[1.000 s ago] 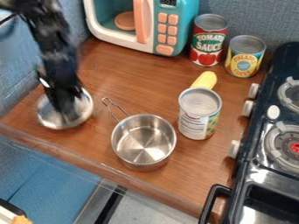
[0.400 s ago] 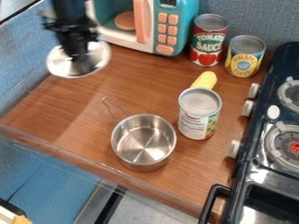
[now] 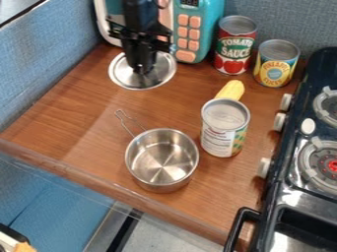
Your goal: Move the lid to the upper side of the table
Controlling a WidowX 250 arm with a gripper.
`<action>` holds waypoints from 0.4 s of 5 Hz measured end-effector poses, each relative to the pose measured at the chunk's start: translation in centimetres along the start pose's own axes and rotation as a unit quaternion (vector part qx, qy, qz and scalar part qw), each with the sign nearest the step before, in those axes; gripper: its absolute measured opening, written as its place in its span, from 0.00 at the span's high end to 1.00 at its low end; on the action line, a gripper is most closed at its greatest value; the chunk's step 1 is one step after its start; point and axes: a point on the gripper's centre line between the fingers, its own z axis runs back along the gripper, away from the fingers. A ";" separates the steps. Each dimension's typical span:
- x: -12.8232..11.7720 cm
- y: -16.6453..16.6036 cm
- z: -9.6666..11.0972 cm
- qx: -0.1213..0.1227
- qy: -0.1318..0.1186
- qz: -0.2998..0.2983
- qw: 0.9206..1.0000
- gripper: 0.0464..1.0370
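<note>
One claw (image 3: 141,69) has hold of one shiny lid (image 3: 162,75) by its middle, with the lid under it at 11 o'clock on the clock face of this view. One toy microwave (image 3: 203,22) is at 12 — just behind them. Three cans are here: the red can (image 3: 235,39) at 1, the yellow can (image 3: 276,55) at 2, the near can (image 3: 219,140) at 3. One corn (image 3: 231,89) pokes out behind that one. One pot (image 3: 162,162) sits on the bench (image 3: 79,115) at 6 — one stove (image 3: 291,194) is at 4.
</note>
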 end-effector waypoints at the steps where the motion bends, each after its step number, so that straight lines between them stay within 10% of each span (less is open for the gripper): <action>1: 2.1 -1.4 -1.1 0.003 0.000 0.001 1.000 0.76; 2: 3.8 -2.0 -3.2 0.004 0.009 0.006 1.000 0.76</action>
